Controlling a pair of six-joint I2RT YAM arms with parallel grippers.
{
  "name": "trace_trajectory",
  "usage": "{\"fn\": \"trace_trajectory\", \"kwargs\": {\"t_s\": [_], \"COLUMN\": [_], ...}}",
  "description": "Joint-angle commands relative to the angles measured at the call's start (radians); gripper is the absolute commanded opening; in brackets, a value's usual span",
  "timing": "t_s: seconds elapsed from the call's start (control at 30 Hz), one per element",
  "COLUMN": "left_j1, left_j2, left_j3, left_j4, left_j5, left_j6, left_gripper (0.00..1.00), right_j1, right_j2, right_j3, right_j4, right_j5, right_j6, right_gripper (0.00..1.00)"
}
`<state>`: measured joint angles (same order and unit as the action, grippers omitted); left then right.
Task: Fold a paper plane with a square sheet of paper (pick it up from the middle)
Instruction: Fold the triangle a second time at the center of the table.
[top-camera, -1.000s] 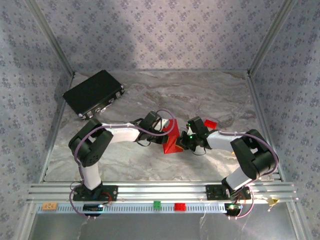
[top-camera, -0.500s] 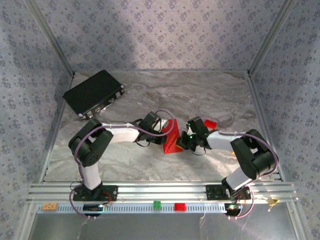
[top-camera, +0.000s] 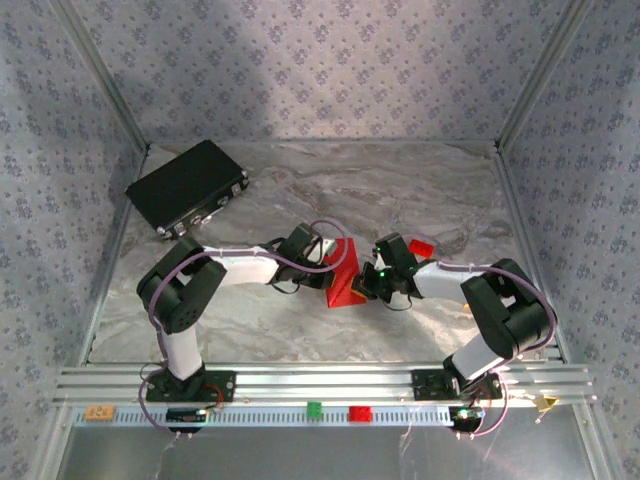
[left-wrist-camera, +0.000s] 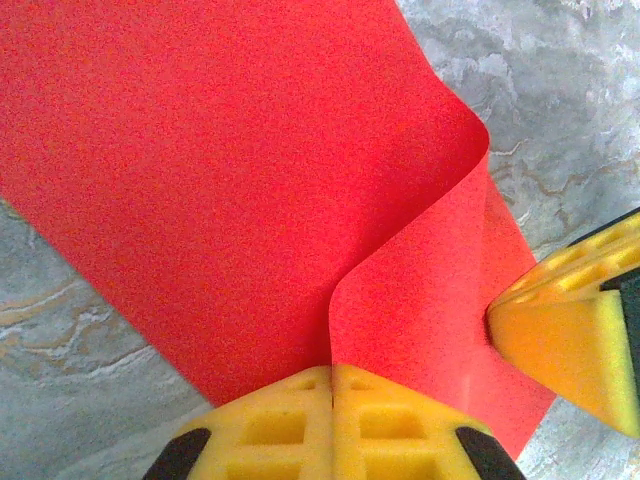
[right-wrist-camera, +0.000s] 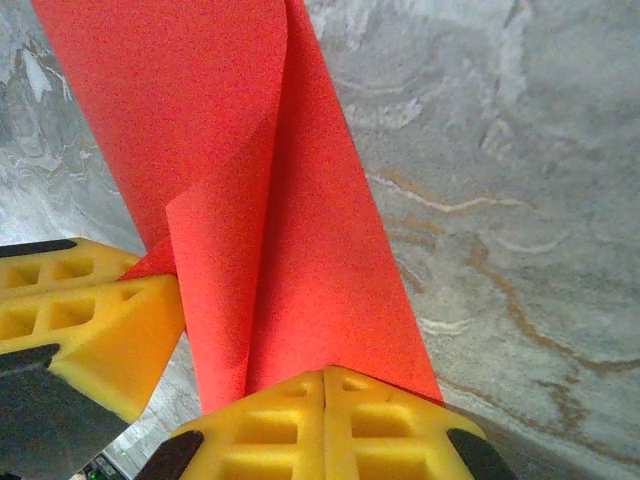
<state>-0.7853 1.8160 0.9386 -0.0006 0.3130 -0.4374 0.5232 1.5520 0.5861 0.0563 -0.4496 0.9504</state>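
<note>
Square sheet of paper (top-camera: 344, 278), curled w/ one flap bent over, sits approx mid-table (top-camera: 400, 190), btwn both arms: left claw (left-wrist-camera: 332, 372) clamped shut on one edge of it, right claw (right-wrist-camera: 325, 378) clamped shut on the opposite side, claws just beside each other.

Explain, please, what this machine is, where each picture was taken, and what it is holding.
This is a robot with a left arm and a right arm, bolted at the near edge of a marbled table. One picture looks down from above and behind them; the other two come from a camera on each wrist. The yellow-padded left gripper and right gripper are both shut on one square sheet of paper, bright red and curled over between them. A black box lies at the far left, and a small red block just behind the right gripper.
</note>
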Motion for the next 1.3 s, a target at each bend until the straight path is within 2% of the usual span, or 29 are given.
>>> {"fn": "trace_trajectory", "kwargs": {"t_s": [0.0, 1.27], "left_j1": [0.012, 0.015], "left_j2": [-0.049, 0.001], "left_j3": [0.015, 0.013], "left_j4": [-0.01, -0.018], "left_j5": [-0.023, -0.026], "left_j6": [0.014, 0.008], "left_gripper": [0.0, 0.0], "right_j1": [-0.005, -0.005], "right_j2": [0.025, 0.025], "right_j3": [-0.005, -0.005], "right_j4": [-0.081, -0.079], "right_j5": [0.039, 0.035], "right_j6": [-0.014, -0.015], "right_gripper": [0.06, 0.06]}}
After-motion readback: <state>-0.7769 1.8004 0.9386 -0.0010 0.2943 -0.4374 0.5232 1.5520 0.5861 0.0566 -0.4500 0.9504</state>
